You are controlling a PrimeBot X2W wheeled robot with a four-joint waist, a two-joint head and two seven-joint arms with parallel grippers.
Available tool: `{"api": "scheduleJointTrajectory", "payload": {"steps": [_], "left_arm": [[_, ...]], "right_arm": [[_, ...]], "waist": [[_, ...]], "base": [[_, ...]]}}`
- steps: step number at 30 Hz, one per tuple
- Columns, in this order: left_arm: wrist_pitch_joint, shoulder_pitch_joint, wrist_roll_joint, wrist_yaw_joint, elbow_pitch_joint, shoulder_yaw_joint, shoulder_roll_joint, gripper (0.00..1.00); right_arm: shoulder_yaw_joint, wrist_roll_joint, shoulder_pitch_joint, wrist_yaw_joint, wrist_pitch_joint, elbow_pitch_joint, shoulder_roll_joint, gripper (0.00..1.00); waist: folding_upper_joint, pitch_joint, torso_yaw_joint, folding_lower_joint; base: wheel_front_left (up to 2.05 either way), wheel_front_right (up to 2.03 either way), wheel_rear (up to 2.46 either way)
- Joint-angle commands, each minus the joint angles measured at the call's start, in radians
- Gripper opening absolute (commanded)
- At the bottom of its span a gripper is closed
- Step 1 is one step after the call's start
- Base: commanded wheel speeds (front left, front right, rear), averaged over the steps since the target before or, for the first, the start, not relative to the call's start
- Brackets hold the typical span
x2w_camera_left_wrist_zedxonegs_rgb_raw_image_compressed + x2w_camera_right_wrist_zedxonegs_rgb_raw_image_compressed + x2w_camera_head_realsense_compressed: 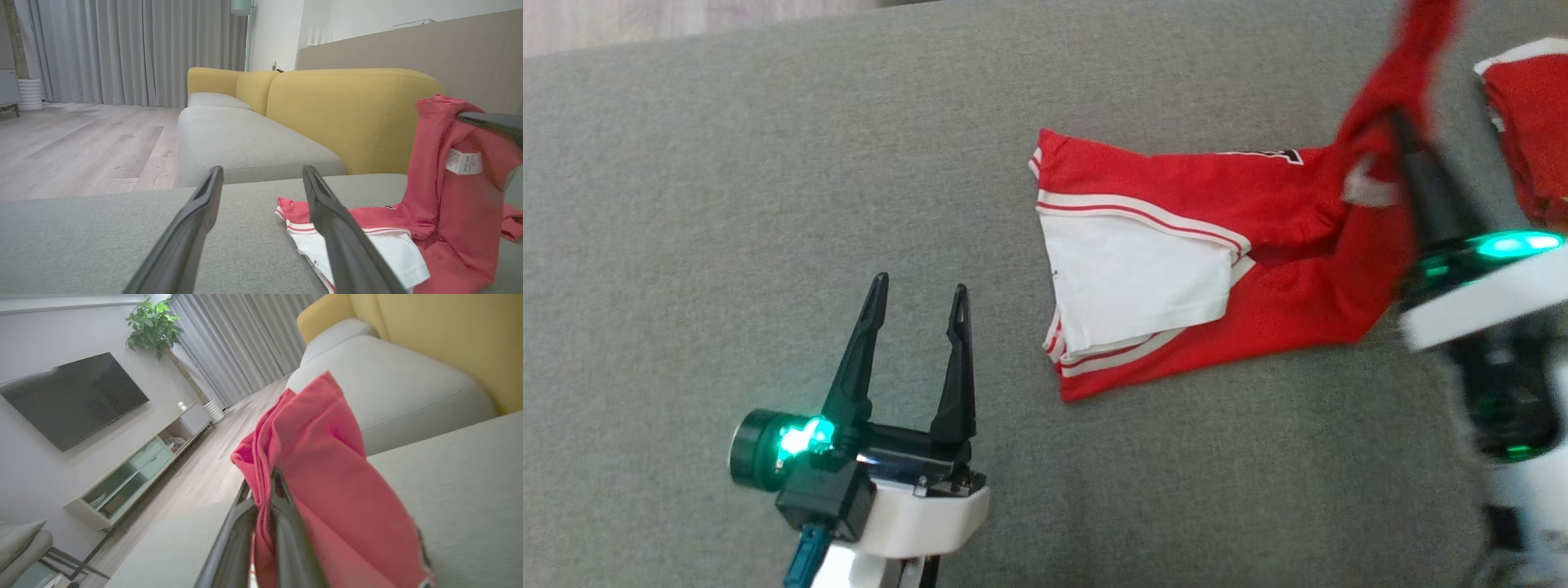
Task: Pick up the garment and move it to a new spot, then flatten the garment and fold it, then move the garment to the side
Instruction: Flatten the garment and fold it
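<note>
Grey sofa seat (768,163) carried the red garment (1241,204), a white panel lying over its left end, while its right end was lifted, blurred, up to the head view's top edge. Another red piece (1531,122) was cut off at the right border. The right claw (1398,122), itself blurred, was pinched tight on the raised cloth. The left claw (920,286) stood wide and empty, apart from the garment.

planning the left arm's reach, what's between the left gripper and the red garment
Only bare grey cushion separates the left gripper from the red garment, seen in the head view.
</note>
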Motion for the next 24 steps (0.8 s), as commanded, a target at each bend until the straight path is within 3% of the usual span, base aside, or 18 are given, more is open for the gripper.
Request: {"api": "scheduleJointTrajectory", "payload": {"steps": [1,8,11,12,13,14,17,20,24], "left_arm": [[-0.005,0.004,-0.004,-0.001,-0.029,0.022,-0.007,1.0],[-0.005,-0.003,-0.016,0.001,-0.022,0.01,-0.007,1.0],[-0.005,-0.011,-0.026,0.004,-0.018,-0.001,-0.007,1.0],[-0.005,-0.014,-0.03,0.005,-0.016,-0.006,-0.007,1.0],[-0.005,-0.017,-0.033,0.006,-0.015,-0.011,-0.007,1.0],[-0.005,-0.02,-0.036,0.009,-0.015,-0.014,-0.007,1.0],[-0.005,-0.023,-0.043,0.016,-0.014,-0.019,-0.007,1.0],[-0.005,-0.019,-0.048,0.025,-0.016,-0.014,-0.007,1.0],[-0.005,-0.005,-0.07,0.047,-0.011,0.0,-0.007,1.0]], "right_arm": [[0.025,-0.013,-0.017,-0.001,0.005,-0.037,0.015,0.0],[0.188,-0.11,-0.054,-0.001,0.006,0.058,0.205,0.0],[0.253,-0.145,-0.071,-0.001,-0.022,0.135,0.245,0.03],[0.273,-0.144,-0.073,-0.001,-0.031,0.164,0.254,0.19],[0.291,-0.146,-0.075,-0.001,-0.042,0.189,0.26,0.45],[0.304,-0.148,-0.075,-0.001,-0.056,0.214,0.265,1.0],[0.331,-0.143,-0.074,-0.001,-0.099,0.252,0.273,1.0],[0.293,-0.121,-0.065,-0.001,-0.174,0.226,0.266,1.0],[0.172,-0.132,0.005,-0.001,-0.331,0.149,0.146,1.0]], "waist": [[0.0,-0.002,0.007,0.0],[0.0,0.007,0.042,0.0],[0.0,0.011,0.06,0.0],[0.0,0.012,0.067,0.0],[0.0,0.013,0.074,0.0],[0.0,0.014,0.08,0.0],[0.0,0.011,0.097,0.0],[0.0,-0.003,0.111,0.0],[0.0,-0.055,0.117,0.0]], "base": [[0.0,0.0,0.0],[0.0,0.0,0.0],[0.0,0.0,0.0],[0.0,0.0,0.0],[0.0,0.0,0.0],[0.0,0.0,0.0],[0.0,0.0,0.0],[0.0,0.0,0.0],[0.0,0.0,0.0]]}}
